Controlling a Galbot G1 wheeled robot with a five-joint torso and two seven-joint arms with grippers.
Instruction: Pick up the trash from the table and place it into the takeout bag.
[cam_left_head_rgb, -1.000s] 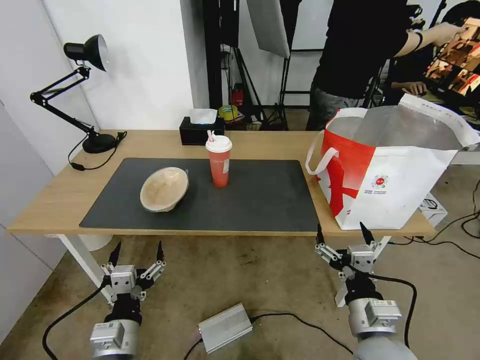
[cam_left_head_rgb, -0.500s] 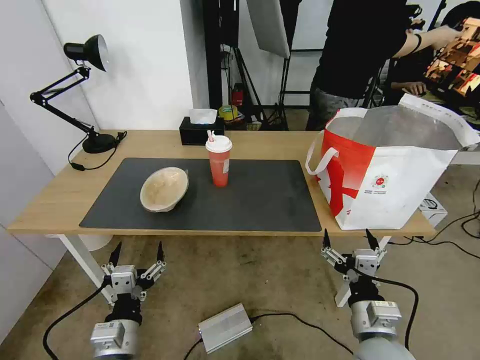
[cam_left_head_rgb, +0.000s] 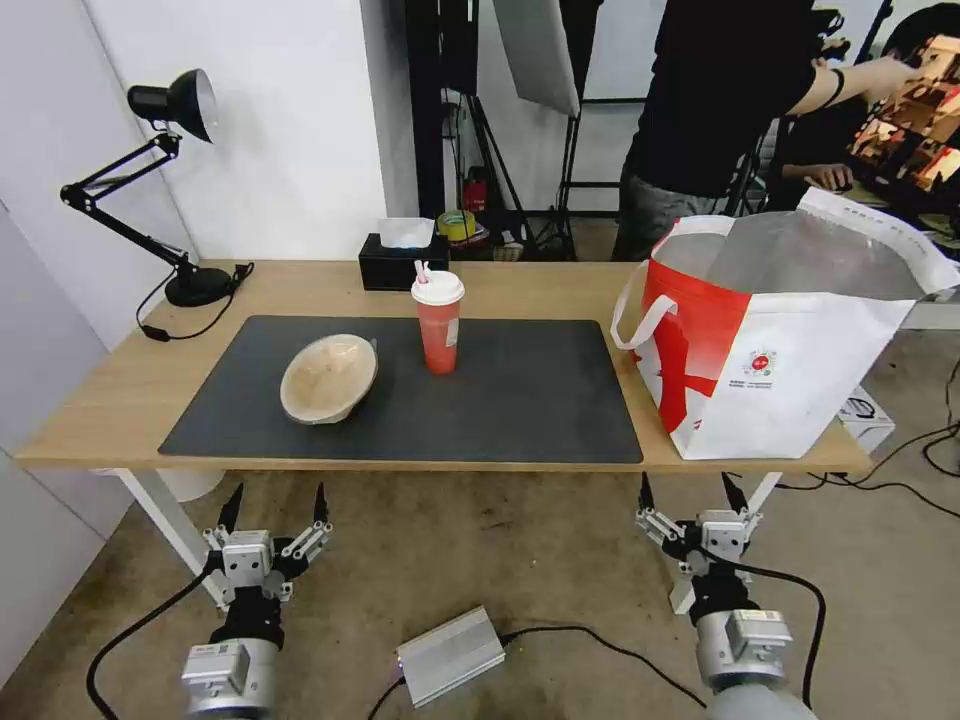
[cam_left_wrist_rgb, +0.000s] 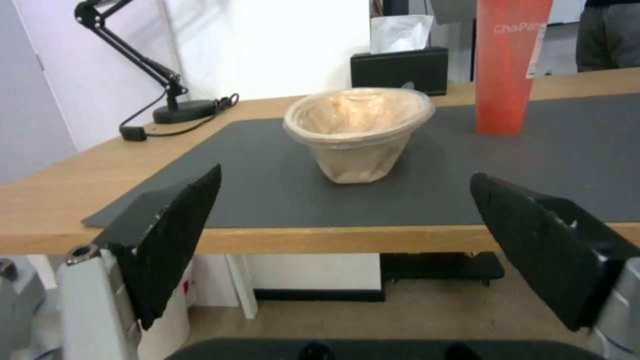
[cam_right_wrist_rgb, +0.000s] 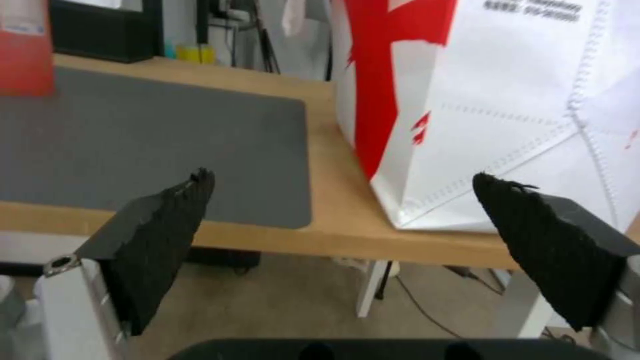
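Note:
A beige paper-pulp bowl (cam_left_head_rgb: 328, 378) lies tilted on the dark grey mat (cam_left_head_rgb: 500, 400) of the table (cam_left_head_rgb: 120, 400), left of centre; it shows ahead of my left gripper as bowl (cam_left_wrist_rgb: 358, 134). A red-orange cup (cam_left_head_rgb: 438, 322) with a white lid stands upright behind it, seen as cup (cam_left_wrist_rgb: 508, 65). The white and red takeout bag (cam_left_head_rgb: 790, 340) stands open at the table's right end, also bag (cam_right_wrist_rgb: 507, 110). My left gripper (cam_left_head_rgb: 275, 497) hangs open below the table's front edge at the left. My right gripper (cam_left_head_rgb: 687, 488) hangs open below the front edge under the bag.
A black tissue box (cam_left_head_rgb: 403, 260) and a black desk lamp (cam_left_head_rgb: 170, 190) stand at the back of the table. A silver box (cam_left_head_rgb: 450, 655) with cables lies on the floor between my arms. White table legs (cam_left_head_rgb: 165, 520) stand near my left gripper. A person stands behind the bag.
My right gripper has dropped from just at the table's front edge to lower and slightly left of where it was. The left arm, bowl, cup and bag are unchanged.

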